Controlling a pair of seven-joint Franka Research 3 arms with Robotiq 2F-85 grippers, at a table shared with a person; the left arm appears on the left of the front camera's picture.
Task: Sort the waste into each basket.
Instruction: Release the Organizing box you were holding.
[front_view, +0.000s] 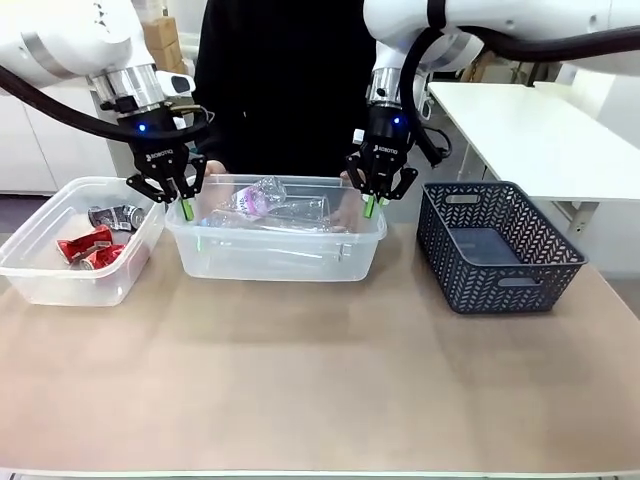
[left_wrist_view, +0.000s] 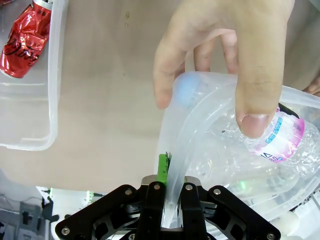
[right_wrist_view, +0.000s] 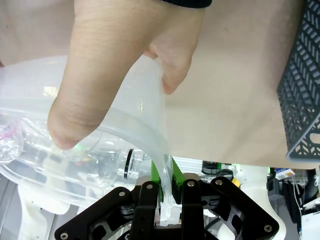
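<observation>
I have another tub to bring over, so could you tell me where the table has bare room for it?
The broad near strip of table in front of all three containers is bare. The dark lattice basket looks empty inside. It is crowded along the far side, where both grippers and the person's hands hold the middle tub.

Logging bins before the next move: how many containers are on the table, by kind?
Clear tubs: 2, the can tub and the bottle tub
Dark lattice basket: 1
Total: 3
</observation>
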